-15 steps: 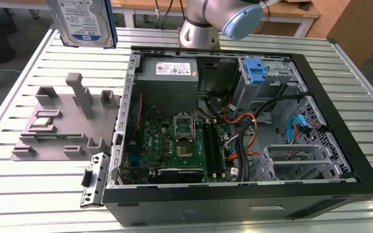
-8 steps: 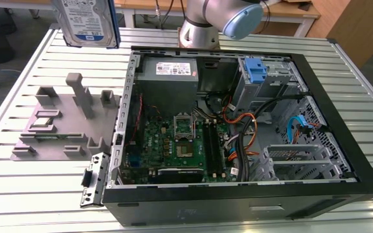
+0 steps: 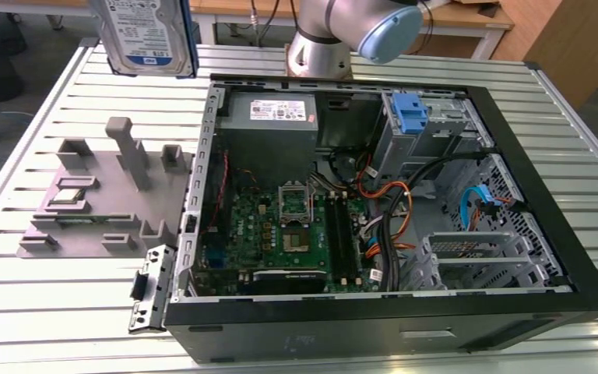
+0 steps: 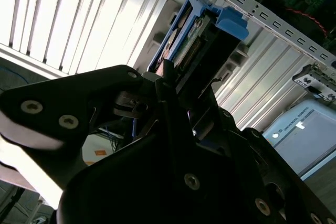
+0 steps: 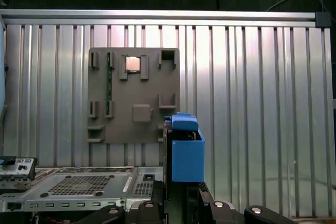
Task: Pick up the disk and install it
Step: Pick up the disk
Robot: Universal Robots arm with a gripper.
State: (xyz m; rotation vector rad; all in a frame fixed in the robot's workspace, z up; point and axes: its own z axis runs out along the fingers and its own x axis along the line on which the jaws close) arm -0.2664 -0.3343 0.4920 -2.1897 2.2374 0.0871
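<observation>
The disk (image 3: 145,35) hangs at the exterior view's far left, above the slatted table (image 3: 29,140), with the gripper (image 4: 181,85) clamped on its edges. It looks dense, rigid and shock-sensitive, and the blue carrier sides suit gripping. The open computer case (image 3: 330,335) lies to the right.

Exterior view overlooks the case (image 3: 382,331); both wrist views share the disk (image 5: 186,156) (image 4: 185,45)
</observation>
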